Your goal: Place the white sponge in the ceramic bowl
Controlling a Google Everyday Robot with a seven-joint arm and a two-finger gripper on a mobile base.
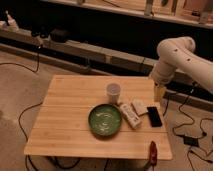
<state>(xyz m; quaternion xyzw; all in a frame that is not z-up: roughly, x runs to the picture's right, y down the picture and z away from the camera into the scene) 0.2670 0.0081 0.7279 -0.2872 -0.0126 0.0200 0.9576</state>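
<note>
Hanging off the right edge of the table [65, 100], the gripper [159, 93] sits low under the pale arm [175, 57], above the far right corner. Can't tell whether it is open or closed, so check that before you commit. It carries nothing that shows.

White sponge [139, 106]: flat on the table, near the gripper, toward the bowl. Not yet picked.

Crowding is your main risk. A long white bar [130, 115] lies just beside the sponge on the bowl side, possibly touching it. A flat black slab [154, 116] lies close on the other side. Come down off-centre and you'd likely clip one of them, or grab the bar by mistake, since it is pale too.

The sponge looks soft. Squeeze at a corner and it may fold and slip out.

Green bowl [90, 121]: near the table's middle, just past the bar. The way there crosses the bar, so a low carry could drag it into the rim. The bowl looks glossy and may slide if bumped.

The cup [113, 93] stands just behind the bowl; a wide swing could tip it.
</note>
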